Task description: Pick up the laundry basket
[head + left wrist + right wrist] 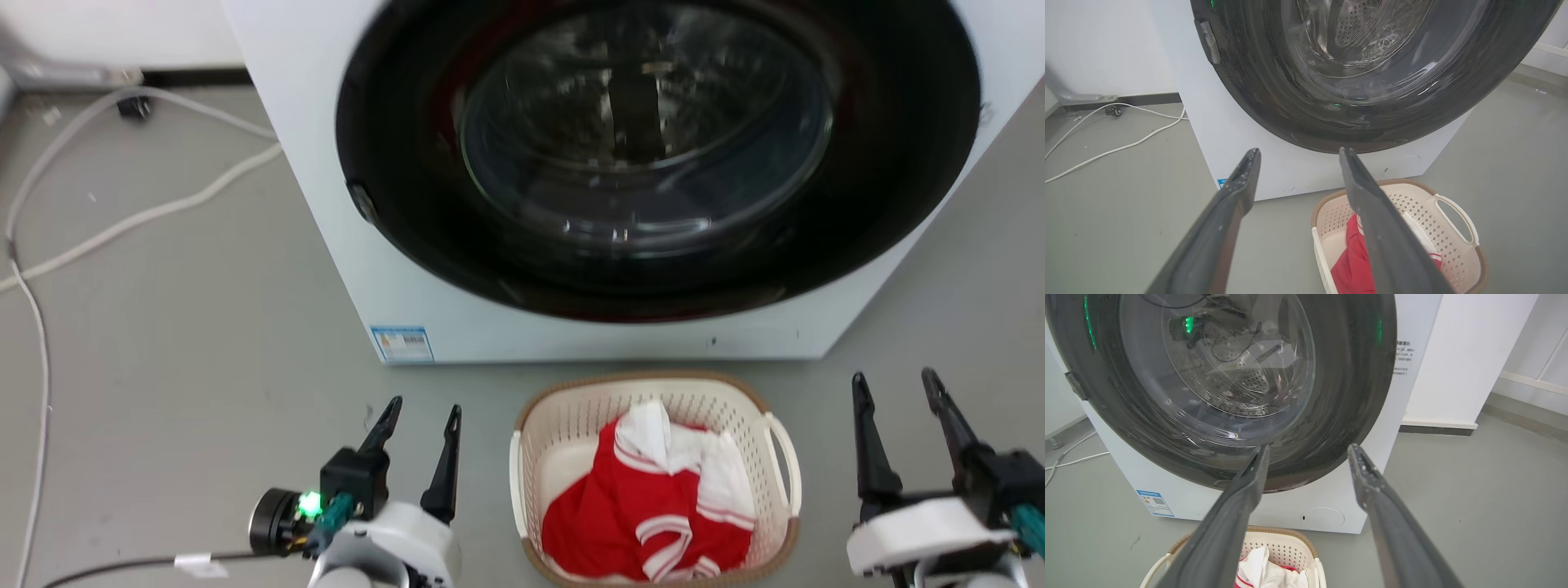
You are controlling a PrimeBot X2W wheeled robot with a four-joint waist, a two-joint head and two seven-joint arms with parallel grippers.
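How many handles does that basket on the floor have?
2. The left handle is a white loop on the basket's left side; the right handle sits on its right side. The near rim runs out of the picture, so another there might be hidden.

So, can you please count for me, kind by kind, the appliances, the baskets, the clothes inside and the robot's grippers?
Front-loading washing machine: 1
Laundry basket: 1
Red-and-white garment, in the basket: 1, as far as can be told
Grippers: 2 (left gripper, right gripper, both open)
Total: 5
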